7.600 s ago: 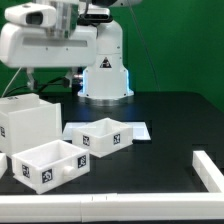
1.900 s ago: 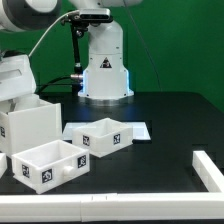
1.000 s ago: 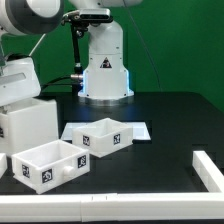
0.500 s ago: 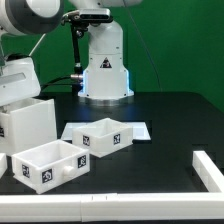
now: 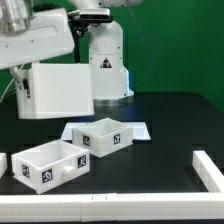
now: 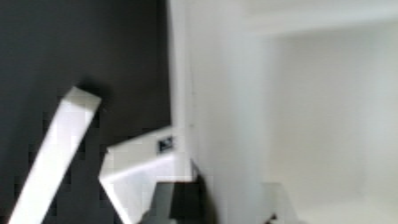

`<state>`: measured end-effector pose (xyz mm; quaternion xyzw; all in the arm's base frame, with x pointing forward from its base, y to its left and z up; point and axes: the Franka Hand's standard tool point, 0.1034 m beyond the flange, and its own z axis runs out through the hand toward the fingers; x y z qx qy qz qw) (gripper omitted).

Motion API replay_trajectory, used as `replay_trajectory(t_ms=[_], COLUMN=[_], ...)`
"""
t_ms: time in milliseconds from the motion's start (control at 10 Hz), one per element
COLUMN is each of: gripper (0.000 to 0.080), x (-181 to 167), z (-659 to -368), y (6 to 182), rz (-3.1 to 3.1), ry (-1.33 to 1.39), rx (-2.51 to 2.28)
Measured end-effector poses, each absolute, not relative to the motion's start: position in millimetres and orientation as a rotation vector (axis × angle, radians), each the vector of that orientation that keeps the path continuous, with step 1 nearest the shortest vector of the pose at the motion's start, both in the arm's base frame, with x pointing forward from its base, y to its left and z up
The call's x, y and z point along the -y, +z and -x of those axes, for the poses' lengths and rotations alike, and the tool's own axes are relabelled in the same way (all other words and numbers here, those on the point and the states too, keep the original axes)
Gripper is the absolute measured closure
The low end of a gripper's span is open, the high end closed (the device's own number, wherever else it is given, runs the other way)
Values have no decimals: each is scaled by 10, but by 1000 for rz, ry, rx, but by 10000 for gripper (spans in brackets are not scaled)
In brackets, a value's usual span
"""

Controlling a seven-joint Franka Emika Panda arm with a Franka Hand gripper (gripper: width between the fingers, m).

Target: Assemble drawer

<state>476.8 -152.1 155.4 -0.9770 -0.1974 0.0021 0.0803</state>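
The large white cube-shaped casing [image 5: 58, 90] hangs tilted in the air at the exterior view's left, clear of the black table. My gripper [image 5: 40, 62] is shut on its upper wall, with the fingertips mostly hidden behind it. In the wrist view the casing wall [image 6: 285, 110] fills most of the picture and sits between my fingers [image 6: 178, 205], where the gripper [image 6: 228, 208] clamps it. Two small shallow trays lie on the table: one [image 5: 100, 135] in the middle and one [image 5: 48, 163] at the front left. One tray [image 6: 151, 165] shows blurred in the wrist view.
The marker board [image 5: 140, 130] lies flat under the middle tray. A white rail [image 5: 207, 168] stands at the front right and another runs along the front edge [image 5: 110, 203]. The robot base [image 5: 105, 65] stands at the back.
The casing stood on the table at the left half a second ago. Now it is lifted, tilted, and carried up and to the exterior view's right with my hand.
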Motion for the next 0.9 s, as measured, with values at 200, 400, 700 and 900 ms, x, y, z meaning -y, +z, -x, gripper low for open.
replay_trajectory(t_ms=[200, 400, 700, 900], gripper=[762, 771, 783, 725], x=[1049, 714, 719, 722], z=[-5266, -5652, -5568, -5581], y=[1842, 1781, 1567, 1564], rz=[2968, 2991, 2988, 2989], ry=[32, 60, 81, 79], rx=[457, 362, 387, 388])
